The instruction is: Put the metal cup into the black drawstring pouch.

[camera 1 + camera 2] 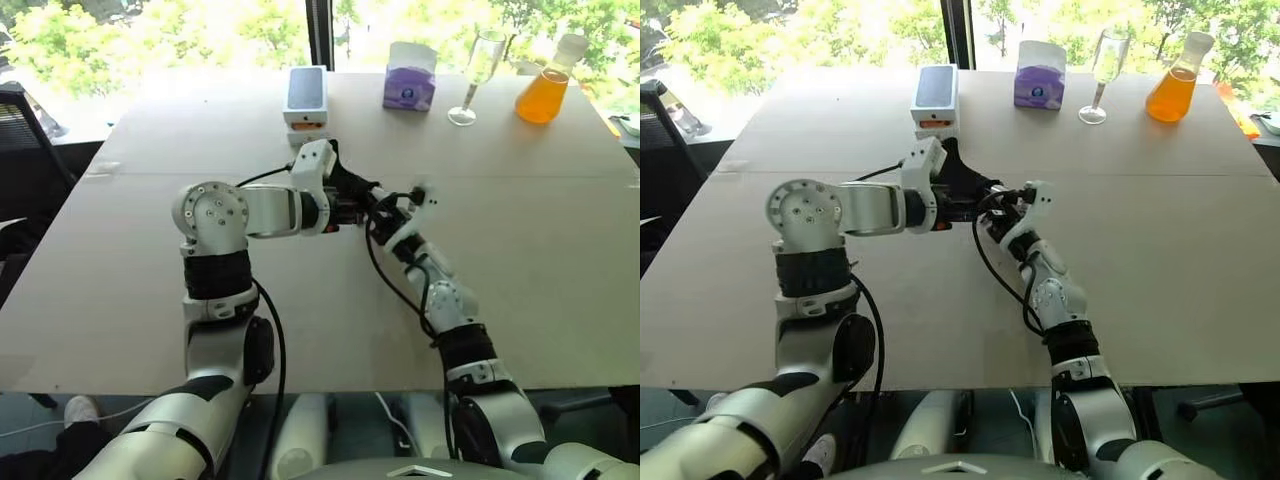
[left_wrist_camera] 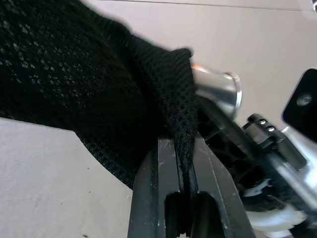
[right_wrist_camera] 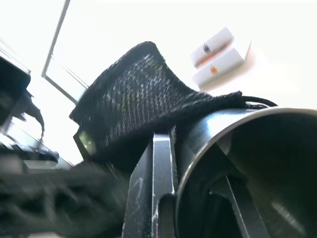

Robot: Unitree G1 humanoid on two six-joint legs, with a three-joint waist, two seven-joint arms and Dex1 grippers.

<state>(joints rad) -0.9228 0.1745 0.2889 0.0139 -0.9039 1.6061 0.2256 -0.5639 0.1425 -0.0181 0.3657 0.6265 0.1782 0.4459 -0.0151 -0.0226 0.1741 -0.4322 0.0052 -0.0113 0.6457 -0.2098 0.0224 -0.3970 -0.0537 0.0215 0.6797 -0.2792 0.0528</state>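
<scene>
The black drawstring pouch is held up over the middle of the table between both hands. My left gripper is shut on an edge of the pouch's mesh fabric, pinched flat between its fingers. The metal cup, shiny and silver, lies on its side right against the pouch's edge, its base end hidden by the fabric. My right gripper is shut on the cup's rim, one finger outside the wall and one inside the open mouth. The pouch drapes over the cup's far end.
At the table's far side stand a white box with an orange mark, a purple tissue box, a tall clear stemmed glass and a flask of orange liquid. A dark chair stands off the table's left edge.
</scene>
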